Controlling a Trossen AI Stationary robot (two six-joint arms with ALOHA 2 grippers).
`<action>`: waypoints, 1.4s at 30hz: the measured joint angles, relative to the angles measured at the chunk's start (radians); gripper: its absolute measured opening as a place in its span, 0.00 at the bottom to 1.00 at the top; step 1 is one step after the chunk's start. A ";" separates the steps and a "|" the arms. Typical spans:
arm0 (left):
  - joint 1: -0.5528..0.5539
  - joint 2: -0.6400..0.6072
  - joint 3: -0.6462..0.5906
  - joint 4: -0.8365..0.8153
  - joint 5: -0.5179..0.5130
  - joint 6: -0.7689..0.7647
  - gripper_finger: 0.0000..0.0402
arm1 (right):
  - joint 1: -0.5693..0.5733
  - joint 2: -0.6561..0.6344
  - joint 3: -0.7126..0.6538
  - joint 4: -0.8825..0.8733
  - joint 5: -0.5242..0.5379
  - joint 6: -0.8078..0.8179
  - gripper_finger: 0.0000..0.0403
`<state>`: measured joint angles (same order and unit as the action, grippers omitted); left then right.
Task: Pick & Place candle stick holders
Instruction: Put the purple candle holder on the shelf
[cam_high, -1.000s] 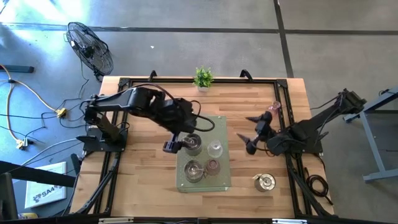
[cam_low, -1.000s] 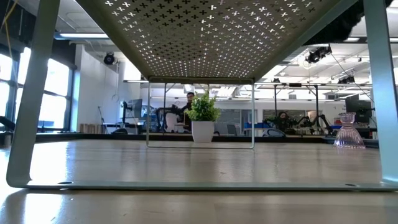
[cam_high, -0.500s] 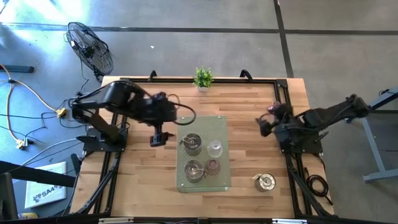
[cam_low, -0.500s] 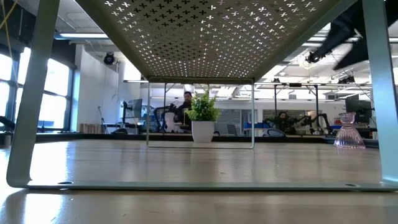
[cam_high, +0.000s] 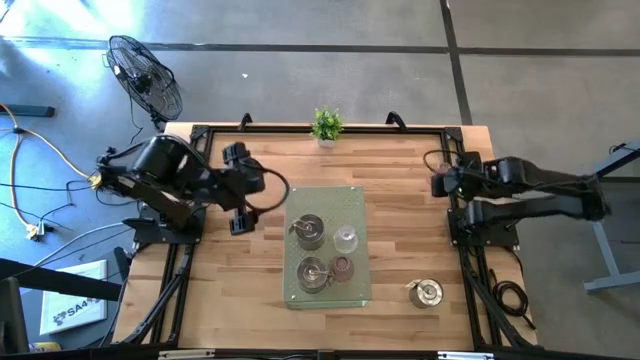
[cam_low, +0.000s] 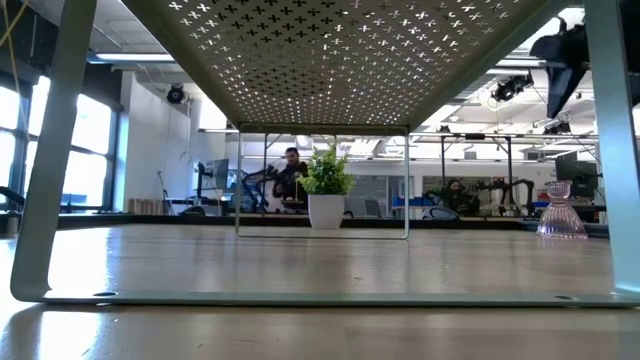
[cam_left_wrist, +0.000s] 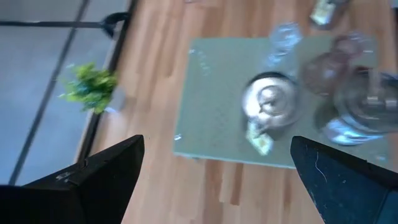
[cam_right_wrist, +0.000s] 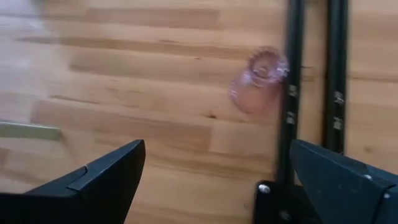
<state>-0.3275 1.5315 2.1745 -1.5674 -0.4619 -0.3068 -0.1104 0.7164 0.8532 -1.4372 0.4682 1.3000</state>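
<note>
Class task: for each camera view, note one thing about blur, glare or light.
High view: sharp, sunlit floor upper left. Low view: bright windows behind, perforated stand underside lit. Left wrist view: blurred silver holder and plant. Right wrist view: pink glass holder soft, smeared.

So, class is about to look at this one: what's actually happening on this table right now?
Nothing is being held. The left gripper hangs open over the bare wood beside the green stand, which carries four candle stick holders: two silver ones and two glass cups. The right gripper is open too, above the pink glass holder near the table's right rail. A third silver holder sits alone on the wood. A small potted plant stands at the far edge.
</note>
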 joint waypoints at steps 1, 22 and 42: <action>0.000 -0.013 -0.018 -0.003 -0.020 -0.011 0.99 | -0.044 0.004 0.002 0.004 -0.014 -0.026 0.98; 0.000 -0.571 -0.930 0.512 -0.109 -0.059 0.99 | -0.664 0.373 0.003 0.195 -0.294 -0.567 0.98; 0.000 -0.629 -1.242 0.894 0.055 0.041 0.99 | -0.823 0.384 -0.012 0.289 -0.334 -0.761 0.98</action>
<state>-0.3275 0.9020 0.9329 -0.6732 -0.4065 -0.2661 -0.9336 1.1004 0.8413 -1.1483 0.1338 0.5389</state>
